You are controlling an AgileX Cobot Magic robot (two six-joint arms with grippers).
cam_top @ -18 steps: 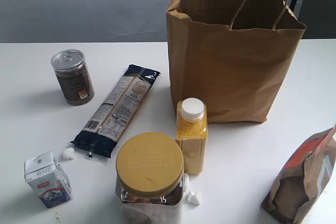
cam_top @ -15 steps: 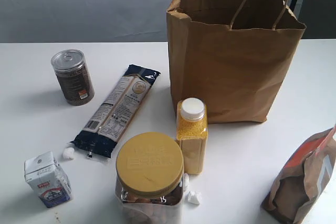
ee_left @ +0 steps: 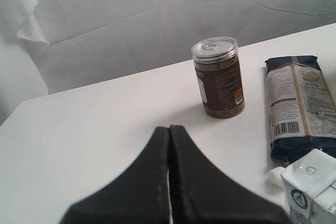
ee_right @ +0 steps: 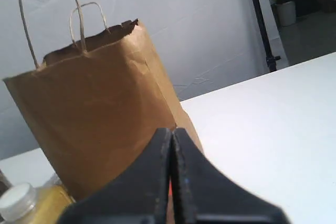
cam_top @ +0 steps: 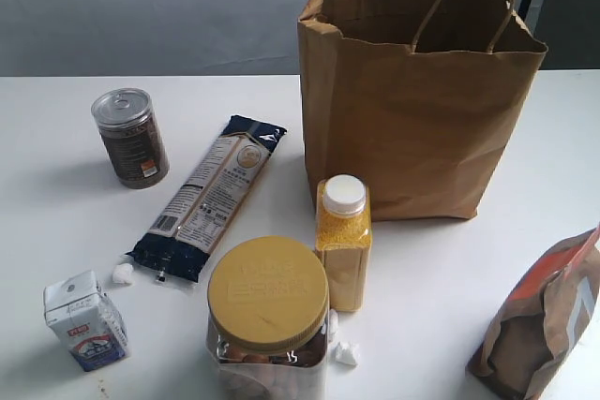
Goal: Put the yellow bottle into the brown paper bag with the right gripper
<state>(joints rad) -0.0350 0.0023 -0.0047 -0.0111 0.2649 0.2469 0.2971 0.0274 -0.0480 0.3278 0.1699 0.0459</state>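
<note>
The yellow bottle (cam_top: 343,244) stands upright on the white table, white cap on top, just in front of the brown paper bag (cam_top: 417,110). The bag stands open with its cord handles up. In the right wrist view my right gripper (ee_right: 171,130) is shut with nothing held; the brown paper bag (ee_right: 94,124) rises beyond it and the yellow bottle (ee_right: 31,204) shows at the frame's corner. My left gripper (ee_left: 169,128) is shut and empty over bare table. Neither gripper appears in the exterior view.
A wide jar with a yellow lid (cam_top: 268,316) stands beside the bottle. A dark pasta packet (cam_top: 209,196), a brown can (cam_top: 130,137), a small milk carton (cam_top: 84,319) and white lumps (cam_top: 346,353) lie around. A brown-and-orange pouch (cam_top: 548,323) stands at the right.
</note>
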